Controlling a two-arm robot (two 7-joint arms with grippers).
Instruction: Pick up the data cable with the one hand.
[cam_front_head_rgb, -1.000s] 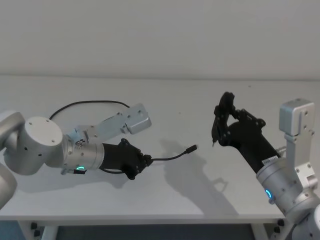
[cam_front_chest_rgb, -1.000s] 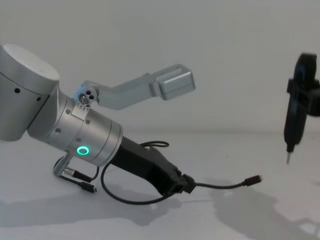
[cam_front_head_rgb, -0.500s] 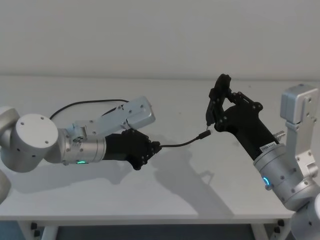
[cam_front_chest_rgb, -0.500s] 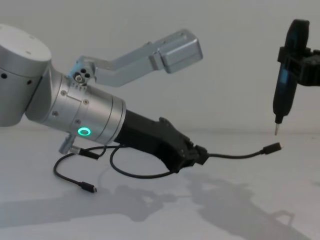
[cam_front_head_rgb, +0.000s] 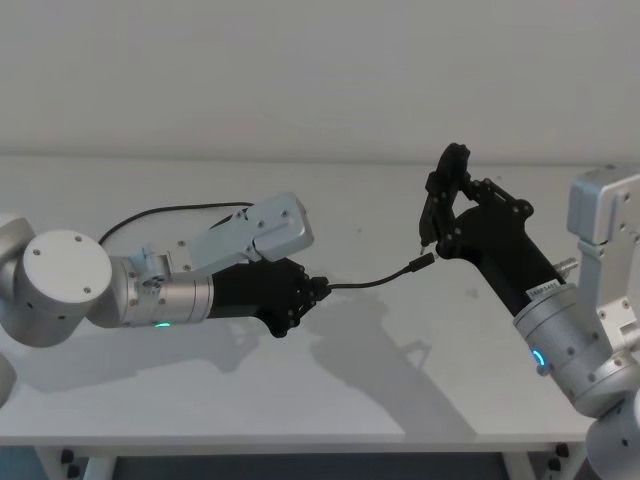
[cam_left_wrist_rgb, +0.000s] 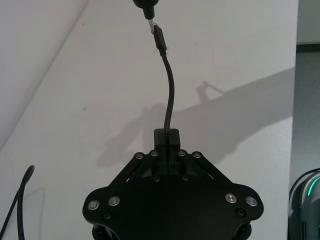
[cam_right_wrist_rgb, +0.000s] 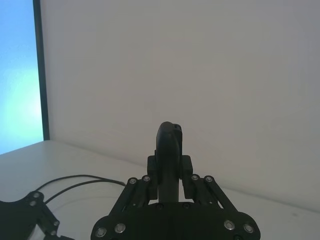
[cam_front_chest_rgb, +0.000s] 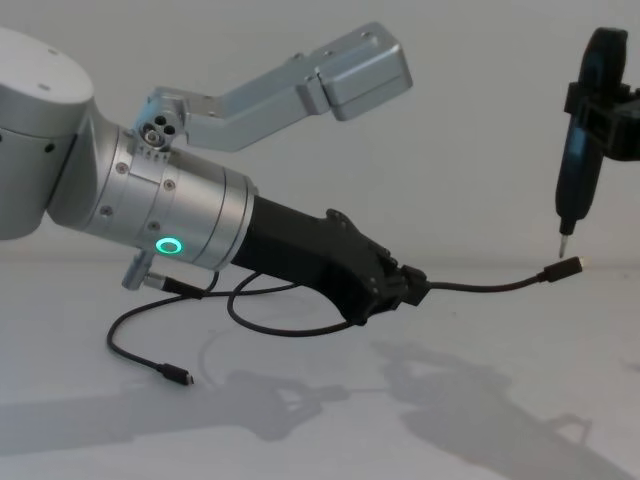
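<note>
The data cable (cam_front_chest_rgb: 480, 288) wore a smooth, matt black, rubbery-looking sheath, and its free plug (cam_front_chest_rgb: 562, 270) was dark plastic with a bright bare-metal tip. The left gripper (cam_front_chest_rgb: 415, 285) looked hard and matt black, dotted with small shiny screw heads, while the left arm (cam_front_chest_rgb: 180, 215) behind it was silver metal with a satin sheen. The table (cam_front_head_rgb: 350, 380) was plain white, smooth and matt; the slim tool (cam_front_chest_rgb: 578, 170) was dark, faintly glossy, with a thin metal point.

A white desk (cam_front_head_rgb: 200, 400) stands against a plain pale wall (cam_front_head_rgb: 300, 70); a slim dark tool (cam_front_chest_rgb: 577, 175) hangs tip-down above its right side.
</note>
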